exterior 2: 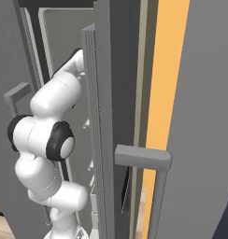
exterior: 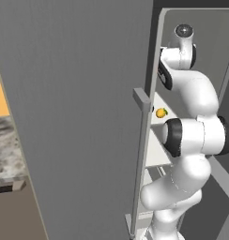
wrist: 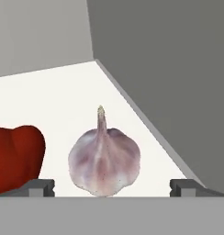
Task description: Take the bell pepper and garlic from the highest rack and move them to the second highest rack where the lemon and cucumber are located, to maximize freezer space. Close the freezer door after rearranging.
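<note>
In the hand view the garlic, a pale pinkish bulb with a thin stem, stands upright on a white rack inside the freezer. My gripper is open, its fingertips on either side of the bulb and apart from it. The red bell pepper sits just left of the garlic on the same rack. In the left base view the lemon lies on a lower white rack, beside my arm reaching up into the freezer. The freezer door stands open.
The freezer's grey side wall runs close along the right of the garlic. The door's long bar handle stands left of my arm. A second grey door with a bar handle is on the right. An orange wall strip lies behind.
</note>
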